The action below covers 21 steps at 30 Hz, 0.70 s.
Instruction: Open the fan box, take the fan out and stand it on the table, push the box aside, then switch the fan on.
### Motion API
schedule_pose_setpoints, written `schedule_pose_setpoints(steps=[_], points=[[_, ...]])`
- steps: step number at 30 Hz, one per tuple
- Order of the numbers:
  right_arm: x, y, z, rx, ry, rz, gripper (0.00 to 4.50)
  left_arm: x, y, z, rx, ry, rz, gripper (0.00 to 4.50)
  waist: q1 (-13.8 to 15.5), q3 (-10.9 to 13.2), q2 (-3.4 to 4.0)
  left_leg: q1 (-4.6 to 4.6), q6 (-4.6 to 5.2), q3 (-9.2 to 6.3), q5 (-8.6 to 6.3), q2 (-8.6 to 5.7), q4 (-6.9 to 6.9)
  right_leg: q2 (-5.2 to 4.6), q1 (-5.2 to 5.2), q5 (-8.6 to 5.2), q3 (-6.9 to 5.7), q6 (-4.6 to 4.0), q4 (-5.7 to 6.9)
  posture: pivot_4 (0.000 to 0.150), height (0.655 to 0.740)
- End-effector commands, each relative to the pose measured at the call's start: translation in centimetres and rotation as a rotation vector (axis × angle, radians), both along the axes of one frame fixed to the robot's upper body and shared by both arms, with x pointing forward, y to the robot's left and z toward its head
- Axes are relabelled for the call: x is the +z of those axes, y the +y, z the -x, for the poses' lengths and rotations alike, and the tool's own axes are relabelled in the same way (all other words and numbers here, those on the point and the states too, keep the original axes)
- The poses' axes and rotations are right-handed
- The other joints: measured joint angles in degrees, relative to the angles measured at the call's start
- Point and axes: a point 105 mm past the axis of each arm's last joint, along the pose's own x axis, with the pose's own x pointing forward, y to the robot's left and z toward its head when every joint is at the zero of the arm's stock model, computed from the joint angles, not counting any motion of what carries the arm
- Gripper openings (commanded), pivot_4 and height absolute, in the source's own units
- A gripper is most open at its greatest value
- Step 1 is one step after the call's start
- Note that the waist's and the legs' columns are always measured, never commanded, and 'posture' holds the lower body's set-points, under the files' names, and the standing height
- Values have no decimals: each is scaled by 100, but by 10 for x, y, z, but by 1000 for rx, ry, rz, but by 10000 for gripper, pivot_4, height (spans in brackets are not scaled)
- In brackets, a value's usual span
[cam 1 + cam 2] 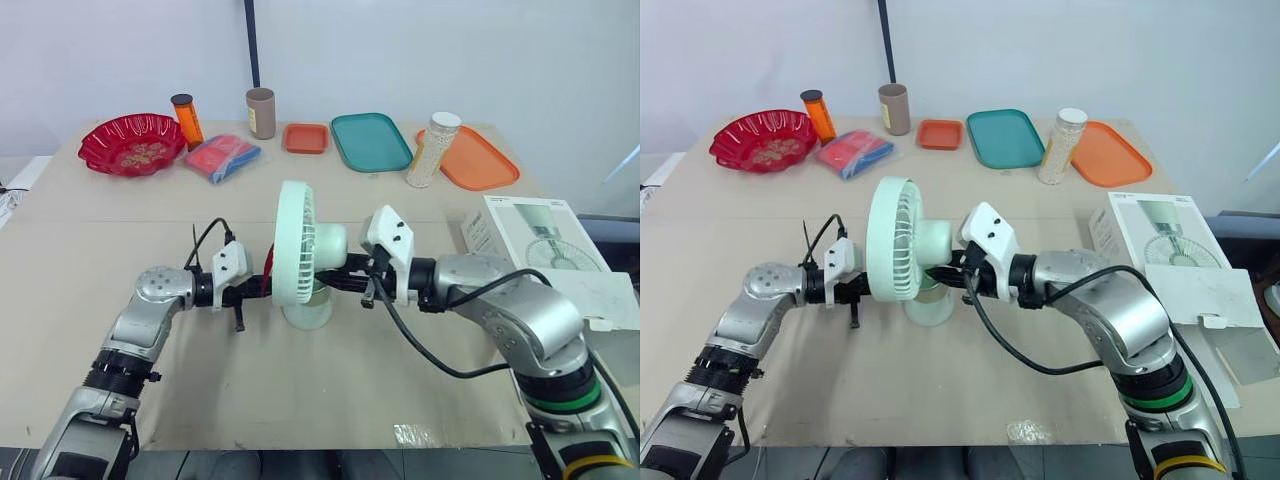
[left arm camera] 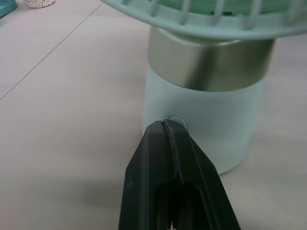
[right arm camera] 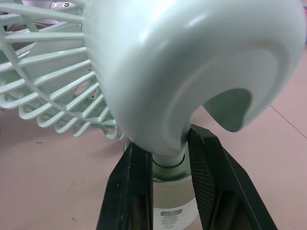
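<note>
While the right jaws clamp the fan (image 1: 296, 245), the left jaws, pressed together, touch its base (image 2: 211, 129).

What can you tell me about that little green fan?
The fan is pale mint-green plastic: a round slatted grille, a domed motor housing behind it, a silvery band and a cylindrical base. It stands upright on the table, grille facing the robot's left. The right gripper clasps its neck; the shut left gripper has its tip at a small round button on the base.
</note>
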Motion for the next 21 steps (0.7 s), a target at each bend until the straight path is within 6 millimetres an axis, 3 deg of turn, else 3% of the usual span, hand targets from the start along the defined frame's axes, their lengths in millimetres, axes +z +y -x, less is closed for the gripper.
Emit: schedule_pose_setpoints(steps=[1, 21], points=[[-1, -2, -2, -5, 12, 12, 9180, 11, -2, -1, -13, -46, 9, 358, 0, 0, 0, 0, 1, 0, 0, 0, 0, 0, 0, 0, 0, 0, 0, 1500, 7400], [0, 1, -14, -33, 24, 9, 9180, 15, 0, 6, -21, -35, 31, 358, -5, 0, 0, 2, 1, 0, 0, 0, 2, 0, -1, 0, 1, 0, 7, 1500, 7400]])
